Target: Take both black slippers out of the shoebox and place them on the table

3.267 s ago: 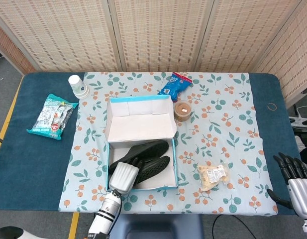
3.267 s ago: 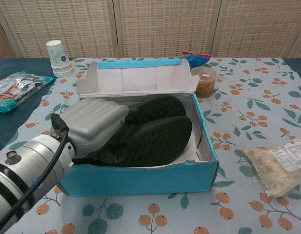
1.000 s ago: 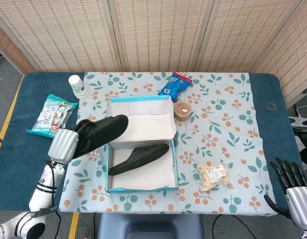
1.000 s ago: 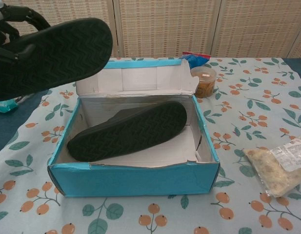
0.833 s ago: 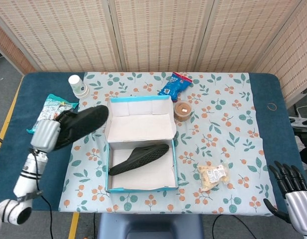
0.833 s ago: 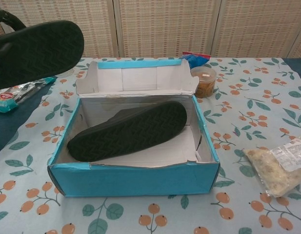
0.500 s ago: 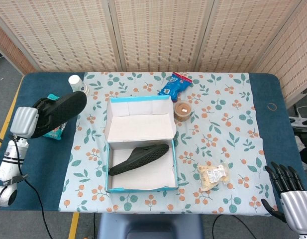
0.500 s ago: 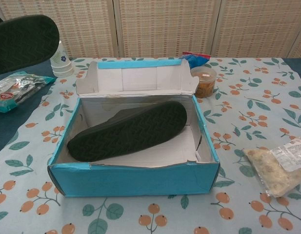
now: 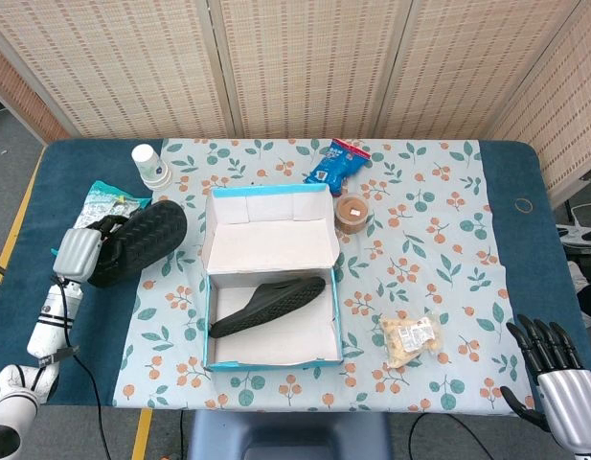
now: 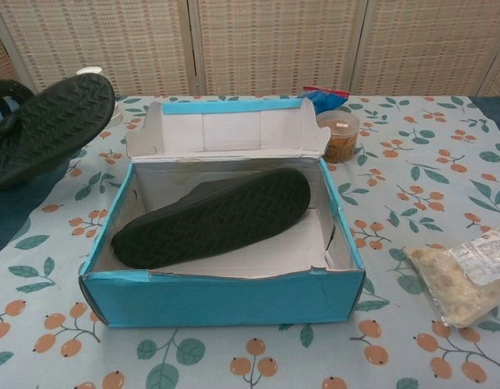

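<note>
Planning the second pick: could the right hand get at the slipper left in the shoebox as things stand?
Probably yes. The right hand is open and holds nothing, the shoebox has its lid folded back, and the slipper lies uncovered. Only the snack bag lies between, low on the table.

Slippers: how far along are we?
About halfway. One black slipper is out of the shoebox, gripped by the left hand left of the box, sole up; whether it touches the table yet is unclear. The second slipper lies in the box, untouched. The right hand is open and idle at the table's right edge.
</note>
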Motion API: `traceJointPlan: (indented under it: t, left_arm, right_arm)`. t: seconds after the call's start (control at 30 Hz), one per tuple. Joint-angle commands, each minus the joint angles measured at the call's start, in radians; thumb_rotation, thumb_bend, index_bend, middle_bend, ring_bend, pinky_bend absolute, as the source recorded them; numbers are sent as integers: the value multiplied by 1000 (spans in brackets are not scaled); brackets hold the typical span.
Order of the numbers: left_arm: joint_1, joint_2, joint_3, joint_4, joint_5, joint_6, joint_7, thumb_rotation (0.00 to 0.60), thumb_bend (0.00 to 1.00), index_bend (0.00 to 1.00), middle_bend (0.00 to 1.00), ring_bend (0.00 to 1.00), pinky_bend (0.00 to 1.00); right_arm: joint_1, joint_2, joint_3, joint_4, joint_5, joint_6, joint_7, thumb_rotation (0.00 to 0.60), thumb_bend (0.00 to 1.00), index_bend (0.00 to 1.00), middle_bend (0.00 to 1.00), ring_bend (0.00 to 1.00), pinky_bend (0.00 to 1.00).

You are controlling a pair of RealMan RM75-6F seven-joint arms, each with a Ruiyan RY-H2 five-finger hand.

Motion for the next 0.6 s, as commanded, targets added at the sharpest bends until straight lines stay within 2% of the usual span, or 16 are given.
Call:
traceJointPlan:
  t: [0.03,0.1,0.17,0.27,0.4,0.5,0.6]
  left_arm:
    - [6,-26,8,36,-4,-18,-19,600,626,565,533,340,437]
    - [14,-36,15,57,-2,-17,-19,600,620,516,447,273,381]
    - [27,-43,20,66,-4,-24,-29,600,614,497,403,243,363]
    - [47,-42,30,66,-1,-23,-58,600,604,490,378,228,353]
    - [67,-35,35,49,5,44,-93,600,594,451,302,192,335]
    - [81,-3,41,-31,14,101,-178,600,560,288,178,113,311]
    - [100,77,48,-218,42,214,-284,600,541,112,68,50,306]
  right_arm:
    - [0,0,-1,-1,-1,-2,-3,566,156,0,0,0,0]
    - [0,0,-3,-3,-4,-6,-6,567,156,0,0,0,0]
    - [1,2,-6,-3,-7,-9,-3,567,156,0,0,0,0]
    - [1,3,-7,-3,-9,-10,-3,566,156,0,0,0,0]
    - [2,4,-10,-4,-16,-12,-2,566,156,0,0,0,0]
    - [1,5,-13,-3,-24,-10,-1,567,156,0,0,0,0]
    - [1,3,-16,-2,-29,-13,-3,567,156,0,0,0,0]
